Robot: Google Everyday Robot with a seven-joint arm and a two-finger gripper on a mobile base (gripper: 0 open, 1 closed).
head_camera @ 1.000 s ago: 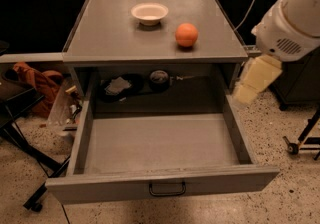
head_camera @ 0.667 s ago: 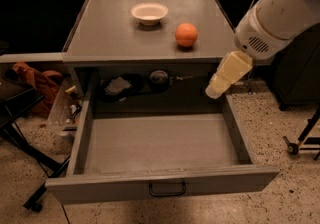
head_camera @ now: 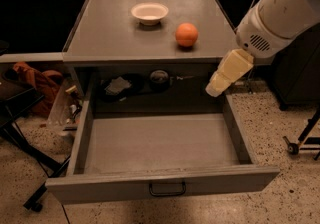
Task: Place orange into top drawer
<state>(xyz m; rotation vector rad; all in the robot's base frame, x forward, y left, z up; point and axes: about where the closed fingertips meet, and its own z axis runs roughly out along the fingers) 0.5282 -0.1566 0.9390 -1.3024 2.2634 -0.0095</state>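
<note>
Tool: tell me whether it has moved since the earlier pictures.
Yes. The tool swung left: first right of the cabinet top's front right corner, it now overlaps that corner, above the top drawer's right wall.

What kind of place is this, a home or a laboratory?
Probably a robot lab or workshop, not a home: a grey metal cabinet with its drawer open, a speckled floor, a wheeled stand. The gripper hangs beside the cabinet's right edge, above the drawer.

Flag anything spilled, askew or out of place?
Nothing stands out. The orange sits on the cabinet top near the bowl, the top drawer is open and square, and the gripper hangs off the cabinet's right front corner.
</note>
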